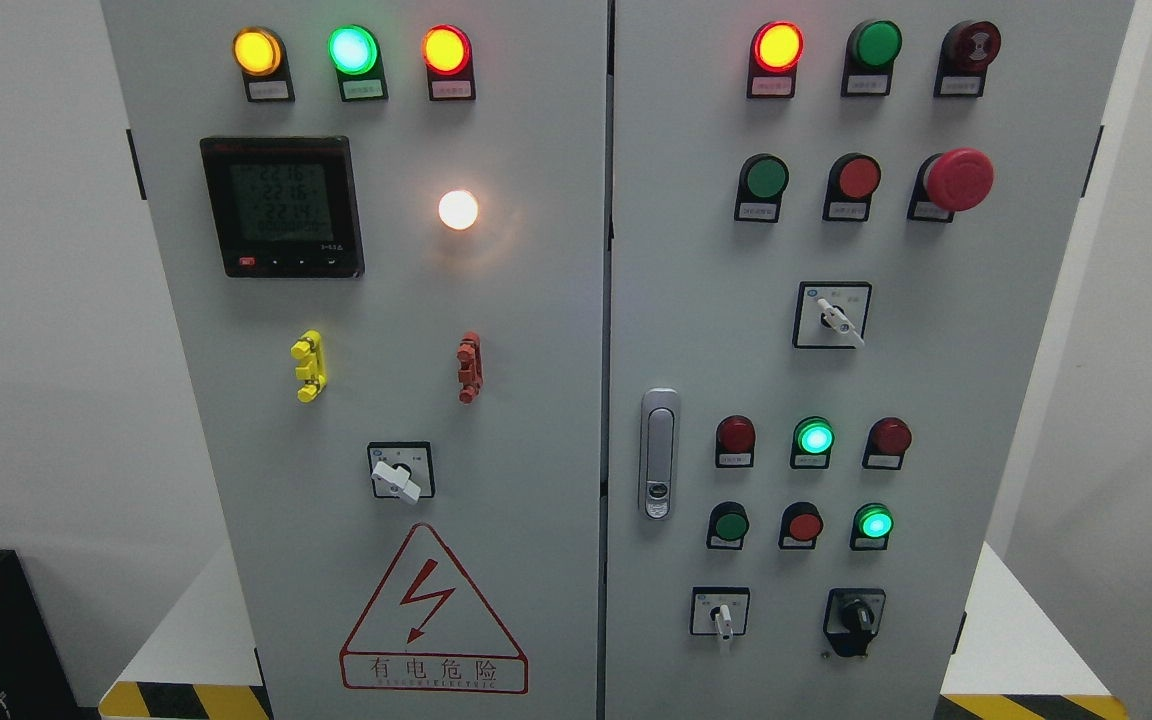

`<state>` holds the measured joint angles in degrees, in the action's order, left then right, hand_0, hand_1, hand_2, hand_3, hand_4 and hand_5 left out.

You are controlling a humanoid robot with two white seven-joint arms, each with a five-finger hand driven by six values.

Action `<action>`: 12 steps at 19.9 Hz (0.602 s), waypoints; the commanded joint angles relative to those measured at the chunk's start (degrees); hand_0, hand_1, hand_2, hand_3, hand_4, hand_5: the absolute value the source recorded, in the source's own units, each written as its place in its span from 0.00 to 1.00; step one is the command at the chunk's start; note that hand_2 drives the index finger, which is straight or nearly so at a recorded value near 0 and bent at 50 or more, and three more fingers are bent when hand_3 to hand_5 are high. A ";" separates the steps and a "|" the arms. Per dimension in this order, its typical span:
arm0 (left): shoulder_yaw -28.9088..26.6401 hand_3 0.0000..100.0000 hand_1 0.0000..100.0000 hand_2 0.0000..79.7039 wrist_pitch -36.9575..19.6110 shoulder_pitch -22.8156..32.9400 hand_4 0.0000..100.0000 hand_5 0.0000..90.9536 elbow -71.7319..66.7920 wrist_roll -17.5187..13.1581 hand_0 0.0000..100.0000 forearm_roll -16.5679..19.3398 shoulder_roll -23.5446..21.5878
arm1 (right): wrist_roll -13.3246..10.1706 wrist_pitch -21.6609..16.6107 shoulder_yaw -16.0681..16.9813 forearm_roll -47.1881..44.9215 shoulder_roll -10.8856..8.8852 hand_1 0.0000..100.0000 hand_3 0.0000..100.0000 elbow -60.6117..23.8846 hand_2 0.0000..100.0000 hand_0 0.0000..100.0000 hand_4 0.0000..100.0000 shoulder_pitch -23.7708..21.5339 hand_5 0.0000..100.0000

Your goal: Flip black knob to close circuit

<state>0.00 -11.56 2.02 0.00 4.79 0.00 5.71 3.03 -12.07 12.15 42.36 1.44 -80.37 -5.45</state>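
Observation:
The black knob [854, 620] sits at the lower right of the grey cabinet's right door [936, 400], its handle pointing roughly straight down. To its left is a white-handled selector switch [721, 613]. Neither of my hands nor either arm shows in the head view.
The right door also carries a red mushroom stop button [958, 179], another white selector [833, 315], lit green lamps [814, 438] and a door latch [658, 453]. The left door holds a meter [282, 207], a white selector [399, 473] and a hazard triangle [433, 612].

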 commanded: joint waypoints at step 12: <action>1.14 0.00 0.00 0.00 0.05 0.00 0.00 0.00 -1.23 0.04 0.00 1.23 0.00 | 2.25 8.02 2.79 24.95 6.20 0.00 0.95 -19.82 0.79 0.00 0.76 6.41 0.75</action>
<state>0.00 -11.56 2.02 0.00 4.79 0.00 5.71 5.03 -4.90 13.40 60.15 4.94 -92.11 -1.05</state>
